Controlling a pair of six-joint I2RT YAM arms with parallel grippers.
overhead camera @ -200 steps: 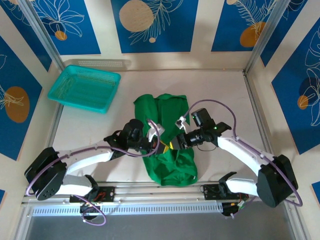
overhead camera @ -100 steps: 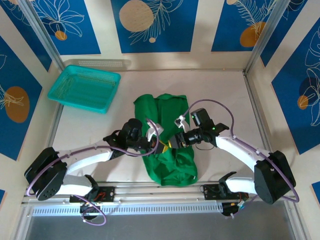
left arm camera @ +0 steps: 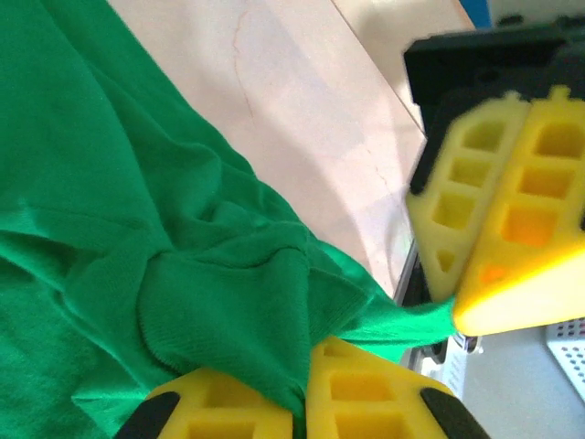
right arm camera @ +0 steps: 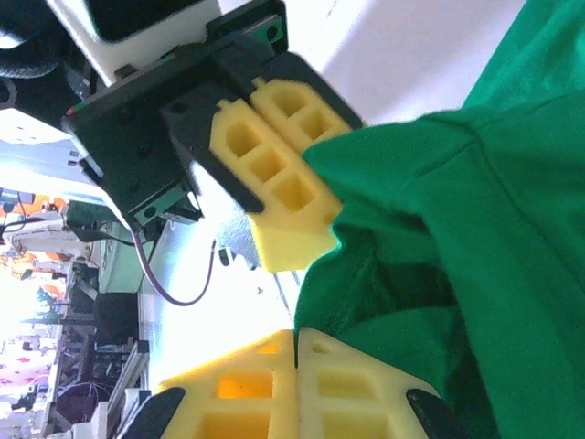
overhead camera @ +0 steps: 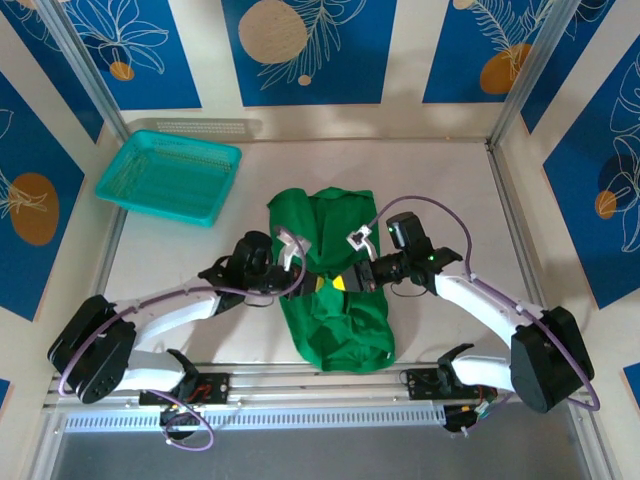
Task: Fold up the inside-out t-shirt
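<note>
The inside-out t-shirt is bright green and lies crumpled lengthwise mid-table. My two grippers are nearly tip to tip over its middle. The left gripper is shut on a fold of the green cloth, which bunches up between its yellow fingers. From the right, the right gripper is shut too; a taut strand of cloth runs to its tip. In the right wrist view its jaws are pressed together at the shirt's edge, with the left gripper just above.
A teal mesh basket stands at the back left. Bare table lies to the right of the shirt. The metal front rail runs just beyond the shirt's near end. Frame posts flank both sides.
The right gripper has gone from open to shut at the cloth. The left wrist has drawn back slightly from the shirt's middle, and the grippers' yellow tips now have a small gap between them.
</note>
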